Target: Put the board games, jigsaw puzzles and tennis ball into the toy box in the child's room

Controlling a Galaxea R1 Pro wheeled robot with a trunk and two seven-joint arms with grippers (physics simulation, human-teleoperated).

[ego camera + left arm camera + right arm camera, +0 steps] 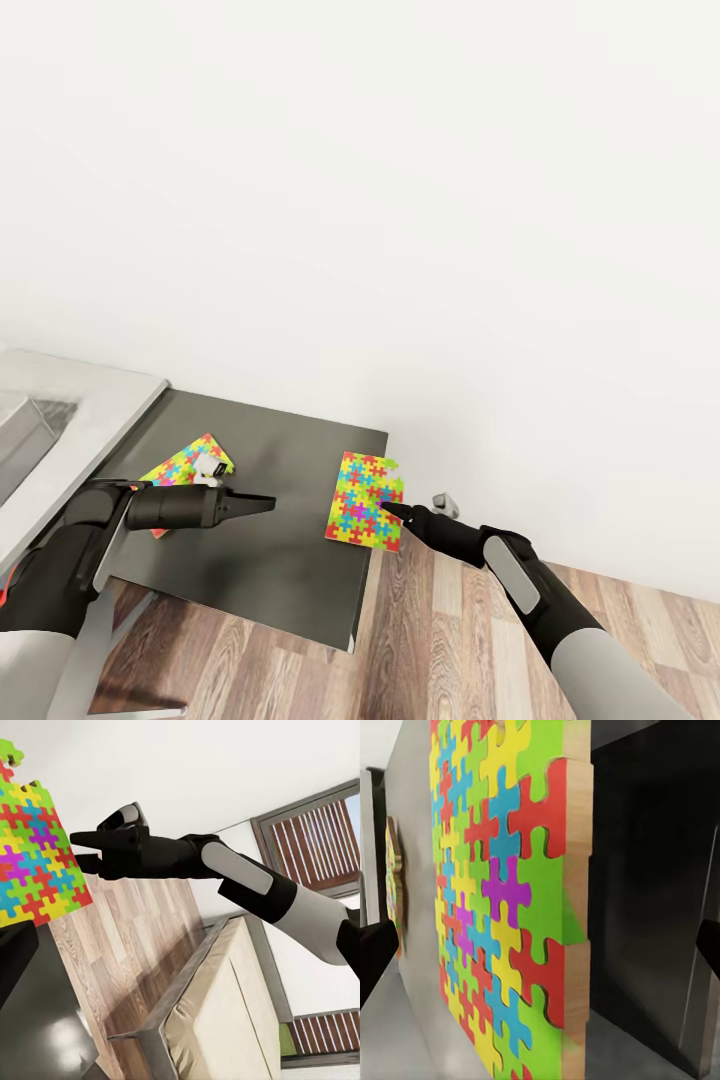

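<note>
Two jigsaw puzzles lie on a dark grey cabinet top (pixel 270 570). One jigsaw puzzle (pixel 362 498) sits at the cabinet's right edge, also seen as puzzle (pixel 34 855) and close up as puzzle (pixel 502 915). My right gripper (pixel 386 508) is open, its fingers on either side of that puzzle's near edge. The other jigsaw puzzle (pixel 180 462) lies at the cabinet's left, partly hidden behind my left arm. My left gripper (pixel 262 503) hovers open over the middle of the cabinet, holding nothing. A corner of the grey toy box (pixel 18 440) shows on the pale table (pixel 95 410).
A white wall rises right behind the cabinet. Wooden floor (pixel 450 640) lies to the right and in front. The bed (pixel 217 1020), with its beige mattress, stands across the floor, and slatted windows (pixel 315 832) are behind it.
</note>
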